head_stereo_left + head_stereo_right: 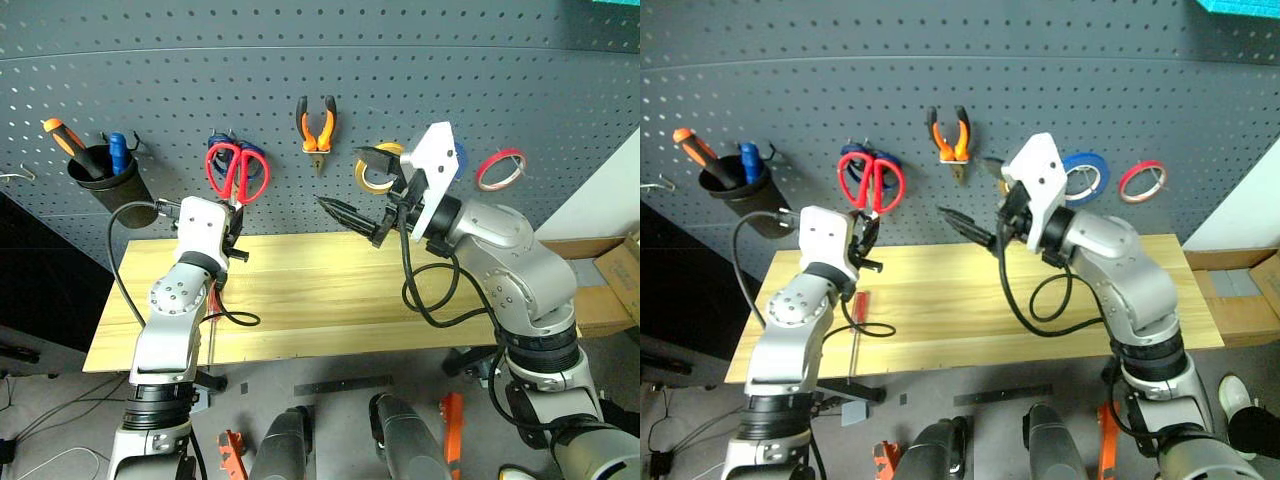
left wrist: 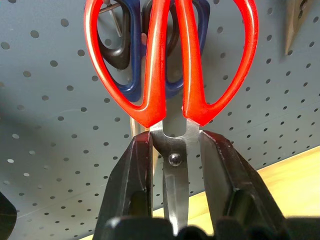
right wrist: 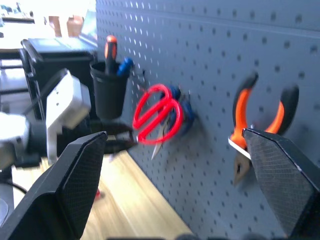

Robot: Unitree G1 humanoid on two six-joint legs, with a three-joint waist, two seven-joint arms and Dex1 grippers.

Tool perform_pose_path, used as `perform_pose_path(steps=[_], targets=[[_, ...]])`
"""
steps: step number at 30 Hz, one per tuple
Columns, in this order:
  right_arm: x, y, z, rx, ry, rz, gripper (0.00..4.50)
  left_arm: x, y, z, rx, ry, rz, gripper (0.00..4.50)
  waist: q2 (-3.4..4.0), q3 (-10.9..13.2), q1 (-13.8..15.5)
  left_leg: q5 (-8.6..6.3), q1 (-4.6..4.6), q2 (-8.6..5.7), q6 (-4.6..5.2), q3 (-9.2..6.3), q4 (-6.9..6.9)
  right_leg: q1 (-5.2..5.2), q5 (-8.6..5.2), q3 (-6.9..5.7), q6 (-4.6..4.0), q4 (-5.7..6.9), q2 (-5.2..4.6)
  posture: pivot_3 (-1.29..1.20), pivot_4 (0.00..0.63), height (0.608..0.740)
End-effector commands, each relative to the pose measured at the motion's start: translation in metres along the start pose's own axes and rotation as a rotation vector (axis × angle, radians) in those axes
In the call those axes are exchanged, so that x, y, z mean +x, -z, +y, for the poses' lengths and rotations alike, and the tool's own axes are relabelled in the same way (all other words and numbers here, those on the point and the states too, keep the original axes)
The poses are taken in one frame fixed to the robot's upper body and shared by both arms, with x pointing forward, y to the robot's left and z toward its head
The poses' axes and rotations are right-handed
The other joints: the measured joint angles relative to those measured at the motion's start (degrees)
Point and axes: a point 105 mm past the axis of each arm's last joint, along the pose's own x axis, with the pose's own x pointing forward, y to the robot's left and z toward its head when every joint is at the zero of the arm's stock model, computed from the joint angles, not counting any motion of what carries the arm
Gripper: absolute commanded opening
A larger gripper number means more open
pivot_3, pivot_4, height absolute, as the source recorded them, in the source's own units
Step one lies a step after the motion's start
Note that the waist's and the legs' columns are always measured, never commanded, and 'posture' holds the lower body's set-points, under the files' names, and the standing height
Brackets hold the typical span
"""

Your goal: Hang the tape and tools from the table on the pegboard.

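The red-looped scissors (image 2: 172,65) hang by their loops on the pegboard (image 1: 420,60), in front of blue scissors (image 2: 131,82). My left gripper (image 2: 175,137) points at the board with its fingers slightly parted on either side of the blades, just below the loops. The small orange-and-black pliers (image 1: 316,128) and the thin red tape (image 1: 500,169) hang on the pegboard too. The red-handled screwdriver (image 1: 861,303) lies on the table (image 1: 330,290) beside my left arm. My right gripper (image 1: 347,180) hovers wide open above the table, near the pliers and holding nothing.
A black cup (image 1: 105,182) on the board holds an orange-handled tool and a blue one. A yellow roll (image 1: 378,172) and a blue roll (image 1: 1083,176) hang beside the red tape. A cardboard box (image 1: 622,262) sits at the far right.
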Motion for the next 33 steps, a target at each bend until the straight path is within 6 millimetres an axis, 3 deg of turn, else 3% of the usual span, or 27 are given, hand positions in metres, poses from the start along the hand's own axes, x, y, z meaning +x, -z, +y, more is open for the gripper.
perform_pose_path(steps=[1, 6, 11, 15, 22, 33], targets=[[-0.002, -0.019, 0.006, -0.039, -0.025, -0.075, 4.50, -0.002, -0.004, -0.002, 0.008, 0.014, -0.010, 2.77, 0.00, 0.0, 0.0, 0.00, 0.00, 0.00, 0.00, 0.00, 0.00, 0.00, 0.00, 0.00, 0.00, 0.00, 0.00, -0.14, 0.232, 0.740], [-0.002, 0.010, 0.015, 0.012, -0.033, 0.052, 4.50, -0.019, 0.029, -0.015, -0.031, 0.064, 0.137, 4.44, 0.00, 0.0, -0.1, 0.00, 0.01, 0.00, 0.00, 0.03, -0.05, -0.02, 0.00, 0.03, -0.01, -0.01, -0.02, -0.14, 0.233, 0.740], [-0.003, 0.053, 0.038, 0.135, -0.027, 0.267, 4.50, -0.042, 0.074, -0.016, -0.106, 0.106, 0.369, 4.49, 0.01, 0.0, -0.1, 0.00, -0.01, 0.03, 0.00, 0.00, -0.05, -0.08, -0.01, 0.00, -0.02, 0.05, -0.02, -0.13, 0.246, 0.740], [-0.002, 0.079, 0.071, 0.274, -0.056, 0.433, 4.50, -0.062, 0.116, 0.020, -0.188, 0.002, 0.598, 4.49, 0.01, 0.0, -0.3, 0.00, 0.03, 0.10, 0.00, 0.01, 0.00, -0.06, -0.01, 0.01, -0.01, 0.08, 0.04, -0.12, 0.258, 0.740], [0.009, 0.085, 0.094, 0.346, -0.081, 0.516, 4.50, -0.069, 0.156, 0.046, -0.350, -0.051, 0.832, 4.49, 0.01, 0.0, 0.1, 0.00, 0.03, 0.19, 0.00, -0.02, 0.02, -0.04, -0.12, -0.01, 0.17, 0.02, 0.21, -0.12, 0.273, 0.740], [0.029, 0.075, 0.094, 0.304, -0.095, 0.493, 4.50, -0.041, 0.171, 0.031, -0.355, 0.036, 0.890, 4.49, -0.12, 0.1, -0.2, -0.01, 0.01, 0.24, -0.02, 0.03, -0.07, -0.16, 0.05, 0.00, -0.10, -0.01, 0.18, -0.14, 0.280, 0.740]])
